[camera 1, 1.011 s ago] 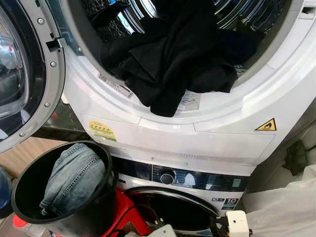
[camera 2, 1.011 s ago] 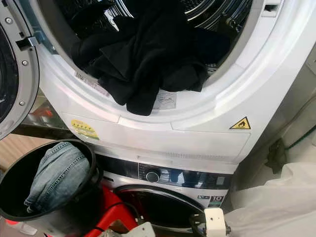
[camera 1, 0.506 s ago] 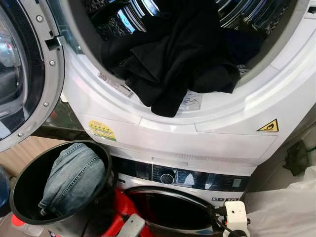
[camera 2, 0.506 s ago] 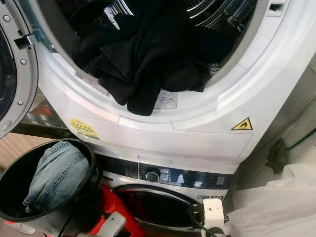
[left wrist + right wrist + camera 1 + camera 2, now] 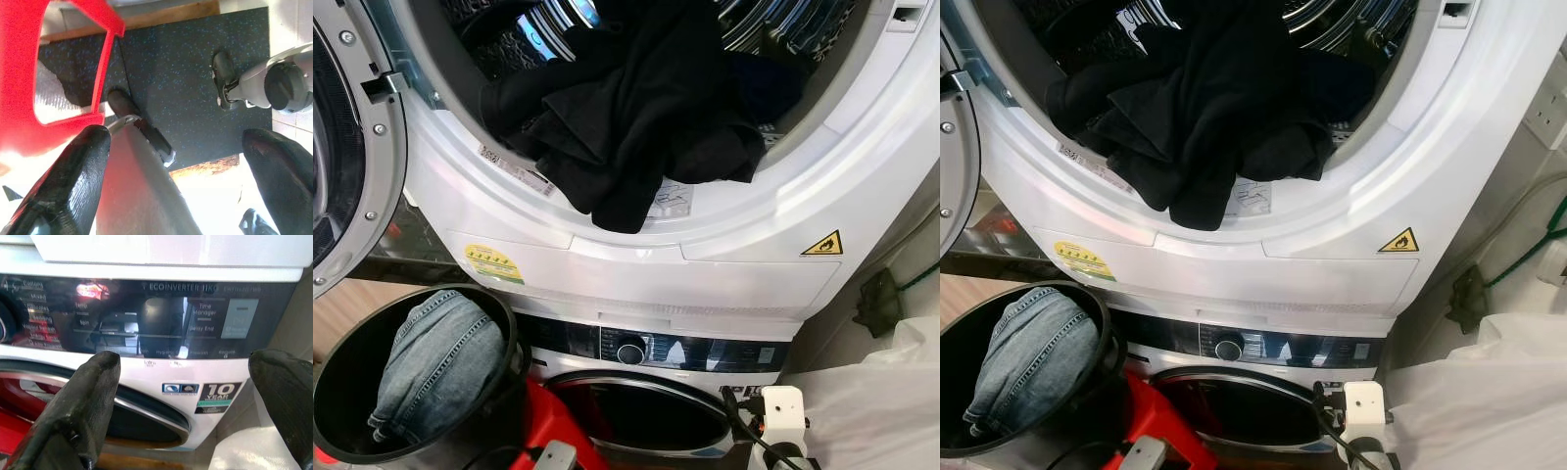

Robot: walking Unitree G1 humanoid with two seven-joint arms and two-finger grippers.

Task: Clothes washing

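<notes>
A heap of black clothes [image 5: 636,127] hangs over the lip of the upper machine's drum [image 5: 773,211]; its round door [image 5: 352,147] stands open at the left. A black bucket [image 5: 333,392] at the lower left holds blue jeans [image 5: 435,367]. Below is the lower washer [image 5: 695,354] with a dark control panel. My right gripper [image 5: 186,401] is open and faces that control panel [image 5: 146,318], with nothing between its fingers [image 5: 83,401]. My right wrist [image 5: 781,411] shows at the bottom edge. My left gripper [image 5: 171,181] is open, low over a black floor mat [image 5: 186,73].
A red plastic stool [image 5: 558,421] stands between the bucket and the lower washer's door [image 5: 646,416]. White sheeting [image 5: 1469,401] lies at the lower right, with cables and a wall socket [image 5: 1552,108] behind it. A yellow warning sticker [image 5: 820,243] marks the upper machine's front.
The whole picture has shifted a little, so the camera moved. My right wrist has risen slightly at the bottom edge. The black clothes and the jeans lie as before.
</notes>
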